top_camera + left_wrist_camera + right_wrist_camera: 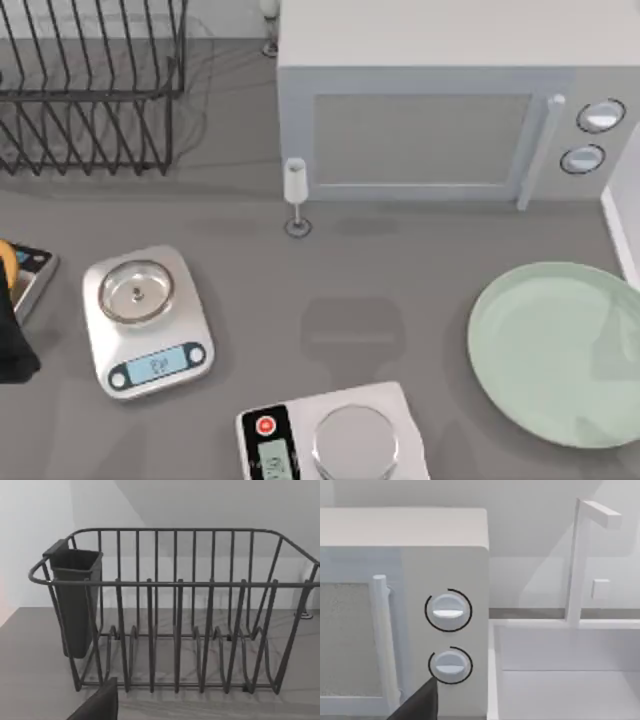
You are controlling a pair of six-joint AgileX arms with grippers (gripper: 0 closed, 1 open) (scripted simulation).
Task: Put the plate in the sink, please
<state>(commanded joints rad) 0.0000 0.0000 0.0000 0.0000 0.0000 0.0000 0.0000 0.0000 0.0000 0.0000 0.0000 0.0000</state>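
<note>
The plate (555, 350) lies flat on the grey table (400, 270) at its right side, in front of the microwave (440, 110) and just beside the thin white rim of the sink (622, 235). For both the left and the right end effector I cannot tell if it is spread or pressed together. A dish rack (175, 615) stands at the far left.

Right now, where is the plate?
In the top view the plate lies flat at the table's right side, in front of the microwave, beside the sink's rim.
</note>
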